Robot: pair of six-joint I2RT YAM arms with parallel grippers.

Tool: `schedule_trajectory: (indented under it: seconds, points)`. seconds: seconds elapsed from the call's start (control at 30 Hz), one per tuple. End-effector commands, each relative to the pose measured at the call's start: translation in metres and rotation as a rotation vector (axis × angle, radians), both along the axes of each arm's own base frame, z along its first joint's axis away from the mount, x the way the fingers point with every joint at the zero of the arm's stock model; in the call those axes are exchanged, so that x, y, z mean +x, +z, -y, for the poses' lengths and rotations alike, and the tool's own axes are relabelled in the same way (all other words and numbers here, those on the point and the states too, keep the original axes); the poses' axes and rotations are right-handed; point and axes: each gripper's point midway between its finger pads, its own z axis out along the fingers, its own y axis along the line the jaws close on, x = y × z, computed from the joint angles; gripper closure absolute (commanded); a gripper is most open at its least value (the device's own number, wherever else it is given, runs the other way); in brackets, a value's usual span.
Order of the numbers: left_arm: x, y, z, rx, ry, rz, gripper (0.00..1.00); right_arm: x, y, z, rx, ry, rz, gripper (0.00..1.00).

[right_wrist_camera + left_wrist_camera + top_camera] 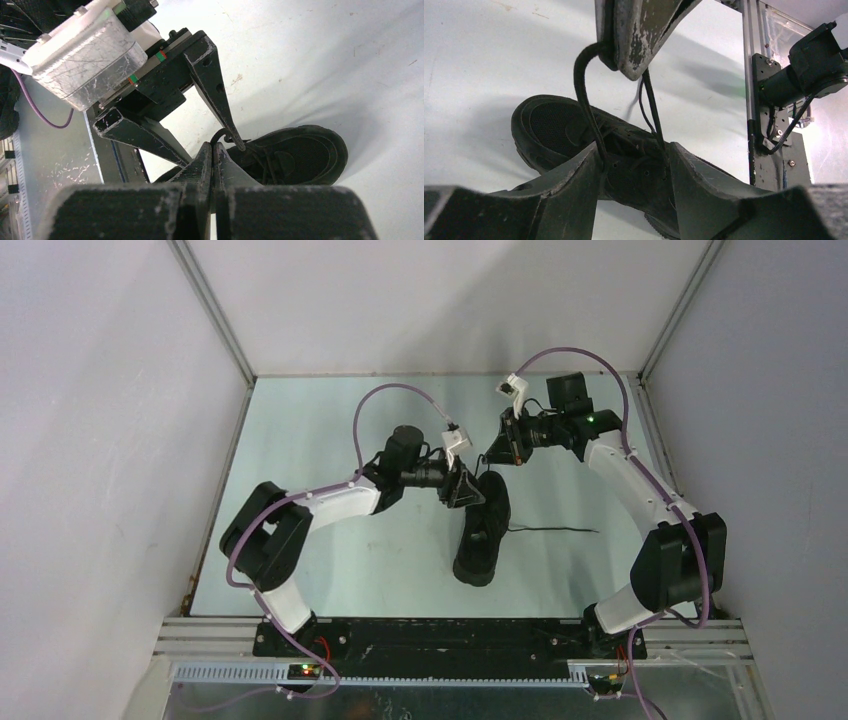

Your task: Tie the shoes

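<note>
**Operator:** Report the current state.

**Technician:** The shoe [482, 535] lies on the desk [330, 440] near its centre, between the two arms; the right jaws are pressed together on a loop of lace [585, 90] held above the shoe; the left jaws stand apart, one finger on either side of the raised strands, gripping nothing; a loose lace end [555, 530] trails on the desk to the shoe's right.

**Operator:** How should the step in hand be done?

**Technician:** The step appears to be taking the raised lace with the left jaws; centre the strands between the fingers before closing; close on the lace only, clear of the tongue and of the right fingertips; hold the right grip firm and the lace lightly taut, otherwise the thin cord is likely to sag out of the gap; avoid hauling upward, since the shoe looks light and may tip or drag.
</note>
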Motion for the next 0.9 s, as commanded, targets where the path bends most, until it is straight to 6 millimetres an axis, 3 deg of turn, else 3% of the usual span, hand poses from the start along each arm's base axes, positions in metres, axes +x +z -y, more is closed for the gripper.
schedule_trajectory:
  seconds: [0.0,0.37,0.67,0.87]
  points:
    - [0.000,0.024,0.003,-0.052,-0.022,0.082,0.43,0.008,0.018,-0.003,0.040,0.003,0.071,1.00]
    - [-0.017,0.021,0.024,-0.069,-0.083,0.054,0.48,0.008,0.018,-0.002,0.045,0.001,0.066,1.00]
    - [-0.021,0.015,0.024,-0.051,-0.109,0.059,0.64,0.010,0.017,0.001,0.050,-0.004,0.056,1.00]
    - [-0.024,0.007,0.022,-0.033,-0.118,0.052,0.66,0.009,0.019,0.001,0.056,-0.002,0.057,1.00]
